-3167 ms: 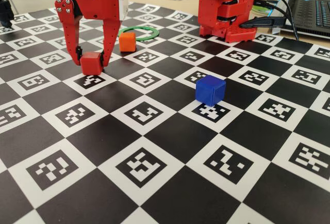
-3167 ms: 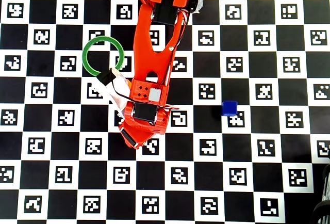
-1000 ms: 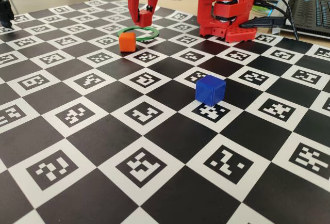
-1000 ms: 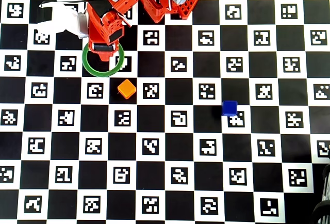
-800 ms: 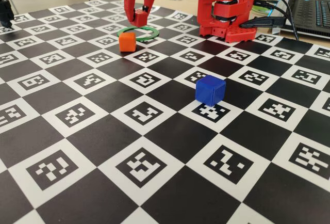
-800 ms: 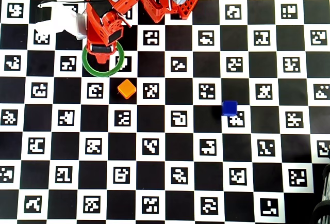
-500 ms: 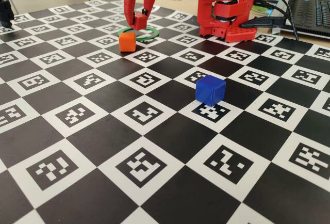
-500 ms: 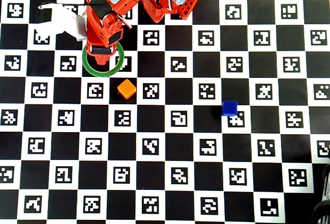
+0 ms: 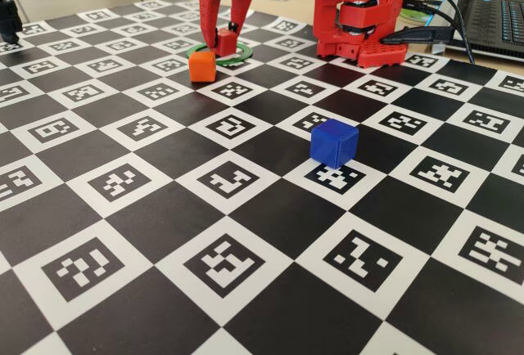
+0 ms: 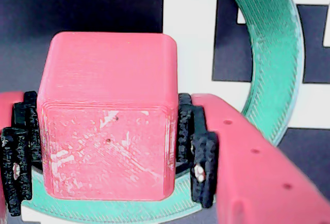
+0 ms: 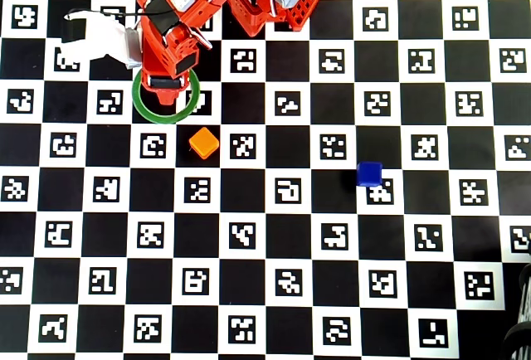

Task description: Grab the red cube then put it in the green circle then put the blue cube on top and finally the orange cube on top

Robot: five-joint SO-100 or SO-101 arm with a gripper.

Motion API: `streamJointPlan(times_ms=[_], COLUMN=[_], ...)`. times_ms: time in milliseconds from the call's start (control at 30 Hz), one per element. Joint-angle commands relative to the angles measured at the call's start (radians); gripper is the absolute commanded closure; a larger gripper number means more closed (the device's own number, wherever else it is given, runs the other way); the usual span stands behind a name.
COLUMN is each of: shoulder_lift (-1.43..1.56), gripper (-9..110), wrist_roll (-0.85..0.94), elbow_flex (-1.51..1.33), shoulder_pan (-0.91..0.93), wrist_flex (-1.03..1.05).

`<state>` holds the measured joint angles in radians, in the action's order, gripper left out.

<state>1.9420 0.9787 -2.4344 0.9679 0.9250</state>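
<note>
Gripper (image 9: 223, 38): closing on the red cube (image 9: 224, 42) from both sides, black pads (image 10: 198, 152) pressing against its left and right faces in the wrist view.

Red cube position: sitting between the fingers, hanging at or just above the board inside the green circle (image 9: 239, 54); contact with the board not being clear from any view.

Key relation: hovering over the hollow centre of the green circle (image 10: 278, 48), with the ring curving around the cube's right side and passing under its near edge in the wrist view; looking slightly off-centre toward the ring's near edge there, judging by eye.

Overhead check: gripper (image 11: 164, 88) pointing straight down into the green circle (image 11: 192, 101), cube itself being hidden beneath the arm.

Arm pose: reaching down nearly vertically from the base at the far side of the board, fingers pointing at the board.

Next move, as a judgement: lowering the last bit and opening, needing the cube to be clearing the ring's rim.

Orange cube (image 9: 201, 66): resting on the board just beside the ring, on its near side in the fixed view.

Blue cube (image 9: 334, 143): resting well apart, toward the right and nearer the fixed camera.
</note>
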Motion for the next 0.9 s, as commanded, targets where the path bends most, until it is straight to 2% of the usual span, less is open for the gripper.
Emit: streamJointPlan(times_ms=[0,100,233,400,633,867], shoulder_lift=[0.002,0.0,0.002,0.021,0.087,0.094], gripper=[96,95,79,75,71,71], wrist_roll=[0.003,0.002,0.02,0.026,-0.003,-0.144], elbow_flex=[0.009,0.009,0.009,0.026,0.242,0.609], shoulder_pan=[0.011,0.011,0.014,0.028,0.044,-0.043], wrist_flex=[-0.017,-0.018,-0.008,0.025,0.256,0.537])
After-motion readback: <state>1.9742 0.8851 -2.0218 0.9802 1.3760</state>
